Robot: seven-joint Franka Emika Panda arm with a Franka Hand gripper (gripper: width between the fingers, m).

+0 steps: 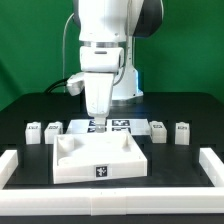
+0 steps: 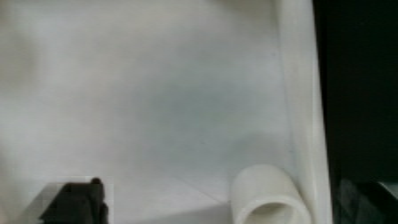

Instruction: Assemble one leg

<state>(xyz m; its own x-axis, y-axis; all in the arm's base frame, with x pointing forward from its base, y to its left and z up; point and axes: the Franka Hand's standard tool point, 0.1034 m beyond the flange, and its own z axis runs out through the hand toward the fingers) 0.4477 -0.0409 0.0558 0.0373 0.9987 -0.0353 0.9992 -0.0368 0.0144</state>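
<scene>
Pale white flat panel (image 2: 143,90) fills most of the frame. Surface smooth and blurred, no markings made out. One long straight edge of it runs beside a strip of black table (image 2: 356,80). Close to that edge sits a white rounded tubular form (image 2: 272,200) with a hollow, shadowed mouth, cut off by the frame; what it is cannot be told. Tip of one black gripper finger (image 2: 75,203) shows over the panel, well apart from the rounded form, touching nothing.
</scene>
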